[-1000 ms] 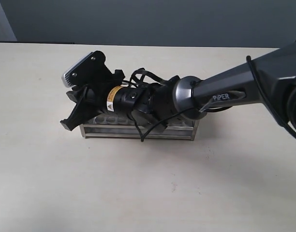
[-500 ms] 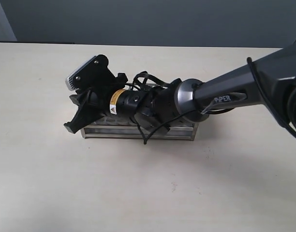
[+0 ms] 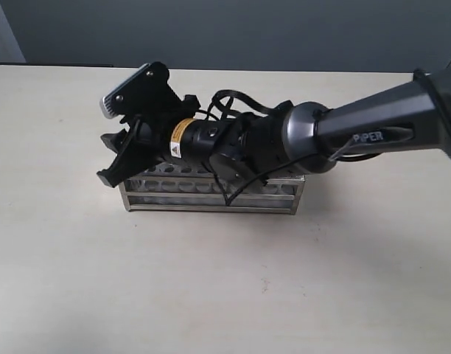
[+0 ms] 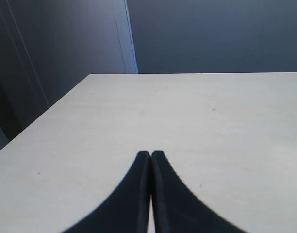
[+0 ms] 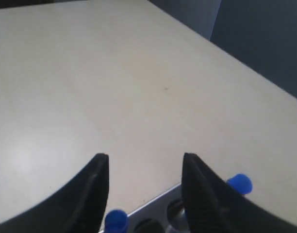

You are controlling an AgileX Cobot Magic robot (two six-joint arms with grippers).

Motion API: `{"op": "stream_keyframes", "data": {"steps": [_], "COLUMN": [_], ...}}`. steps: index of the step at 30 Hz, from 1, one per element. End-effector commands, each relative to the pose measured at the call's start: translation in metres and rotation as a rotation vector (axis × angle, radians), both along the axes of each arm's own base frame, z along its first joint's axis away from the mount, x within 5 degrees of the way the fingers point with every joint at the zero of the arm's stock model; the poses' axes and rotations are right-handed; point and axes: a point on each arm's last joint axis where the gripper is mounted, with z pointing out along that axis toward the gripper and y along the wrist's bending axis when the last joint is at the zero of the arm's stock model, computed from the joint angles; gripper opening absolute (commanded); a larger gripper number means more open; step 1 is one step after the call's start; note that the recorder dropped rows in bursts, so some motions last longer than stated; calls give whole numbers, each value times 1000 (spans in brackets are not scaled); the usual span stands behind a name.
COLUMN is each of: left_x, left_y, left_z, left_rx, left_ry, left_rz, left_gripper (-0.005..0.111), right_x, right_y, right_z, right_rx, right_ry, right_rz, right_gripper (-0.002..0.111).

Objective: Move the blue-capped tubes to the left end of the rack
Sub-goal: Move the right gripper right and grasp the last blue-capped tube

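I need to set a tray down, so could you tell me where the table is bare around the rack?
The table is bare in front of the rack, to its left, and behind it toward the dark wall. Crowded: the right gripper and arm hang over the rack's top.

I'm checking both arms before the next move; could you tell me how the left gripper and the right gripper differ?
The left gripper has its jaws pressed shut; the right gripper has them apart. The left gripper faces only the table; the right gripper hovers over one end of the rack, near two blue-capped tubes. Both have black curved jaws and hold nothing.
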Motion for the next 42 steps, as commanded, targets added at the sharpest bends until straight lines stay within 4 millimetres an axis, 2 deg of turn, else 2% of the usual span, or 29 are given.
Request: {"op": "stream_keyframes", "data": {"steps": [1, 5, 7, 10, 15, 20, 28, 33, 42], "left_x": [0, 0, 0, 0, 0, 0, 0, 0, 0], "left_y": [0, 0, 0, 0, 0, 0, 0, 0, 0], "left_z": [0, 0, 0, 0, 0, 0, 0, 0, 0], "left_rx": [0, 0, 0, 0, 0, 0, 0, 0, 0], "left_ry": [-11, -11, -11, -11, -11, -11, -11, -11, -11], "left_rz": [1, 1, 1, 1, 1, 1, 1, 1, 1], "left_gripper": [0, 0, 0, 0, 0, 0, 0, 0, 0], "right_x": [-5, -16, -31, -45, -47, -36, -32, -30, -13], "right_y": [-5, -19, -35, -65, -127, -153, -158, -157, -143], "right_z": [32, 69, 79, 73, 50, 43, 45, 37, 21], "right_rx": [-6, -44, -5, 31, -23, -24, 15, 19, 25], "right_ry": [-55, -97, -118, -118, -91, -56, -53, -20, 2], "right_rz": [17, 20, 27, -1, -215, -347, -385, -394, -379], "right_gripper": [46, 46, 46, 46, 46, 46, 49, 59, 59]}}
